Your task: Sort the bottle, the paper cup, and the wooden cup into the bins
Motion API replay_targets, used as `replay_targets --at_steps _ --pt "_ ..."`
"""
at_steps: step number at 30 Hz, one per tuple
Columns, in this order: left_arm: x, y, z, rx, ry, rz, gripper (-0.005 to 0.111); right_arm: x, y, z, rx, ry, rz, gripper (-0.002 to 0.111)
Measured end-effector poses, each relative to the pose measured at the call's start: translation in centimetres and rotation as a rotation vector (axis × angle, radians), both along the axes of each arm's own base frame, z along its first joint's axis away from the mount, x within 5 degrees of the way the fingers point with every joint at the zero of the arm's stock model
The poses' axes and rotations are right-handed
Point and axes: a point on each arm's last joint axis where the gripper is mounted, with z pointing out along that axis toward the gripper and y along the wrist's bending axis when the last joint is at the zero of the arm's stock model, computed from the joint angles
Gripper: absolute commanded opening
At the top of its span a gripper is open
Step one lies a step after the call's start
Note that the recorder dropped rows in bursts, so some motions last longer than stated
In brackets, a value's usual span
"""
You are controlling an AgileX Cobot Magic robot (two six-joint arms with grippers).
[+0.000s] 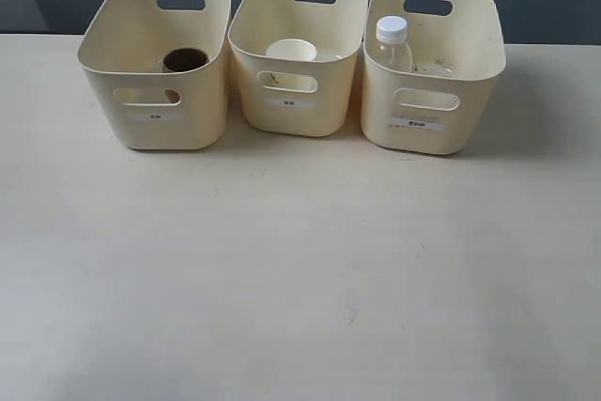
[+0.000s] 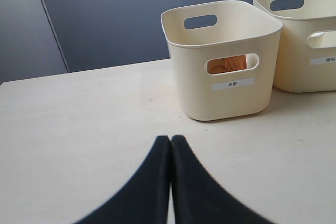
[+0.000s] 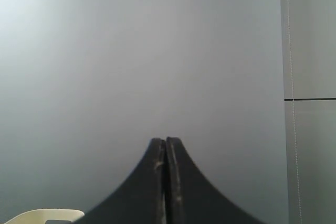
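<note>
The left gripper [image 2: 170, 139] and right gripper [image 3: 166, 141] have jaws pressed together, empty. The middle bin [image 1: 293, 119] holds the paper cup [image 1: 291, 51], mouth up. Beside it, the left-hand bin [image 1: 155, 129] holds the wooden cup [image 1: 185, 61], mouth up; the right-hand bin [image 1: 427, 138] holds the bottle [image 1: 392, 41], upright, cap up.

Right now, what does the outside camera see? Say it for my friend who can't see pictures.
The wooden cup sits in the left bin, the paper cup in the middle bin and the bottle stands upright in the right bin. The three cream-yellow bins stand in a row on a pale table.
</note>
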Motion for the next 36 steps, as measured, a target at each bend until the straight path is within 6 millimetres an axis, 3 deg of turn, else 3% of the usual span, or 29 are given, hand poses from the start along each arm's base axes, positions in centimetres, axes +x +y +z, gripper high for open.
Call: replay_targets --at_steps 10,13,16,21,23,29,36 --pt "0.0 0.0 0.0 0.000 0.000 0.000 0.000 0.0 0.1 -0.1 0.012 0.012 0.011 -0.001" --pt "0.0 0.0 0.0 0.000 0.000 0.000 0.000 0.5 0.2 -1.1 0.019 0.081 0.035 -0.001" --pt "0.0 0.0 0.0 0.000 0.000 0.000 0.000 1.5 0.1 -3.4 0.016 0.145 0.026 -0.001" --pt "0.0 0.0 0.0 0.000 0.000 0.000 0.000 3.5 -0.6 -9.6 0.017 0.234 -0.036 -0.001" --pt "0.0 0.0 0.0 0.000 0.000 0.000 0.000 3.7 -0.6 -10.8 -0.009 0.272 -0.042 -0.001" --pt "0.0 0.0 0.0 0.002 0.000 0.000 0.000 3.8 -0.5 -11.4 -0.124 0.318 -0.057 -0.001" --pt "0.0 0.0 0.0 0.013 -0.001 0.001 0.000 3.8 -0.4 -11.7 -0.132 0.354 -0.045 -0.001"
